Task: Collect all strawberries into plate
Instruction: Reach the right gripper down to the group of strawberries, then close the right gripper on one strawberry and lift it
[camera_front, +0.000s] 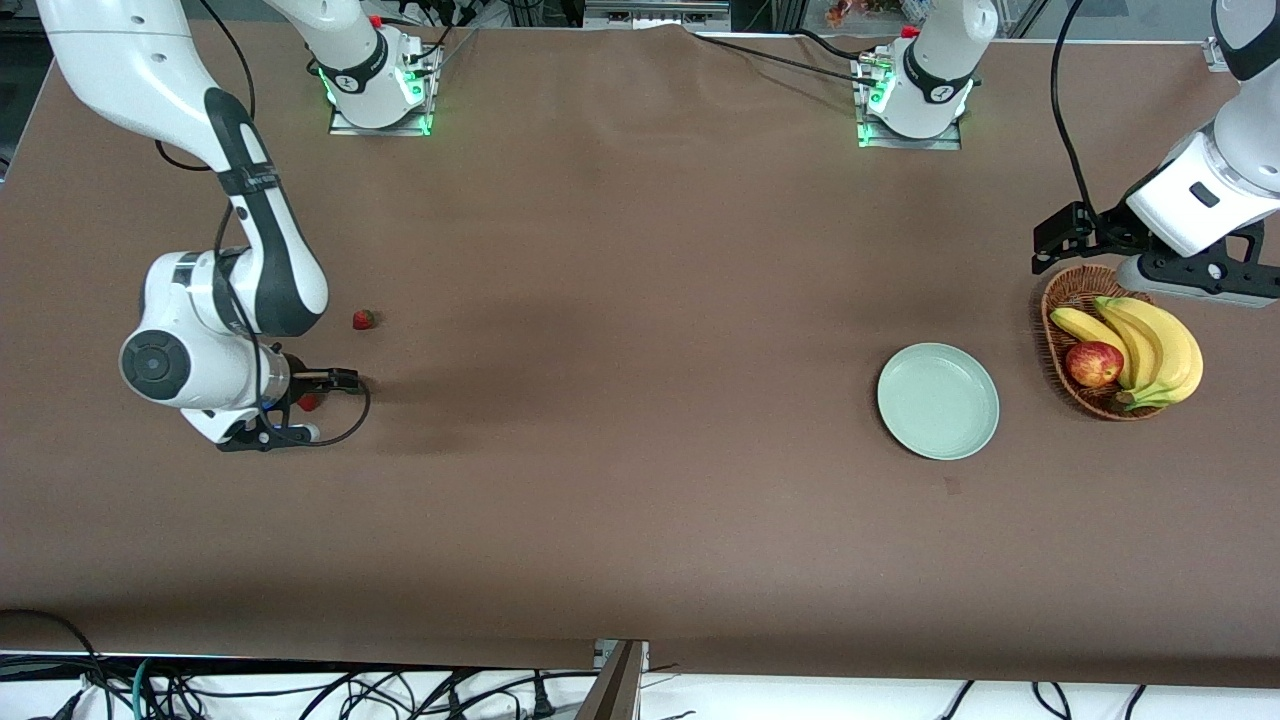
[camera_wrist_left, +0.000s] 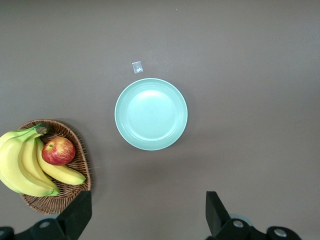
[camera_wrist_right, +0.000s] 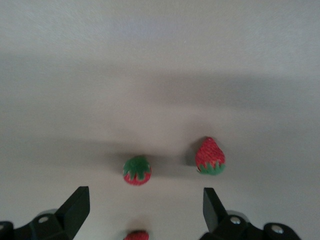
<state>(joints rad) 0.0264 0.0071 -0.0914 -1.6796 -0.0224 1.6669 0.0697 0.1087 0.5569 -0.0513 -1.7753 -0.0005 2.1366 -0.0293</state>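
Three strawberries lie at the right arm's end of the table. In the right wrist view one (camera_wrist_right: 137, 170) stands cap up, one (camera_wrist_right: 210, 156) lies on its side, and one (camera_wrist_right: 136, 235) shows at the frame's edge between the fingers. The front view shows only two: one strawberry (camera_front: 363, 319) in the open and one (camera_front: 308, 402) partly under the wrist. My right gripper (camera_front: 268, 435) (camera_wrist_right: 145, 212) is open, low over them and holding nothing. The mint-green plate (camera_front: 938, 401) (camera_wrist_left: 151, 114) is empty. My left gripper (camera_front: 1195, 280) (camera_wrist_left: 147, 215) is open and empty, high above the basket.
A brown wicker basket (camera_front: 1062, 300) (camera_wrist_left: 82, 172) with bananas (camera_front: 1150, 345) and a red apple (camera_front: 1093, 363) stands beside the plate toward the left arm's end. A small pale scrap (camera_wrist_left: 137, 67) lies on the cloth close to the plate. Brown cloth covers the table.
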